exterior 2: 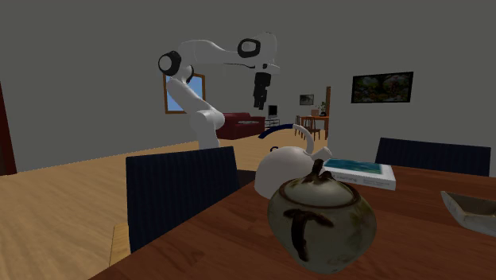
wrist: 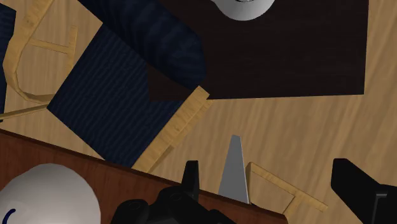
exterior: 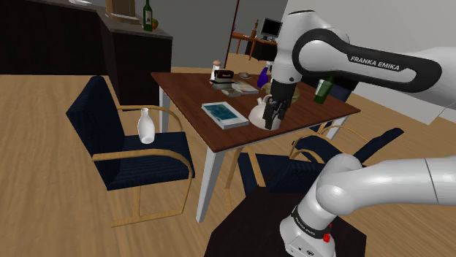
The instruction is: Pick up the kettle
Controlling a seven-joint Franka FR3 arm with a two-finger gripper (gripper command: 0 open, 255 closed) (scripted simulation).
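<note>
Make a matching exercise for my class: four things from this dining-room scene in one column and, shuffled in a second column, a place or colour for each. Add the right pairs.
Column one
1. kettle
2. vase
3. book
4. lidded pot

Column two
A. stands on the seat of a blue chair
B. brownish-green and round, on the table
C. white, with an arched handle, on the table
D. lies flat, with a blue cover

Pairs: 1-C, 2-A, 3-D, 4-B

The kettle (exterior: 256,114) stands on the table (exterior: 188,90) beside the book (exterior: 224,114).
</note>
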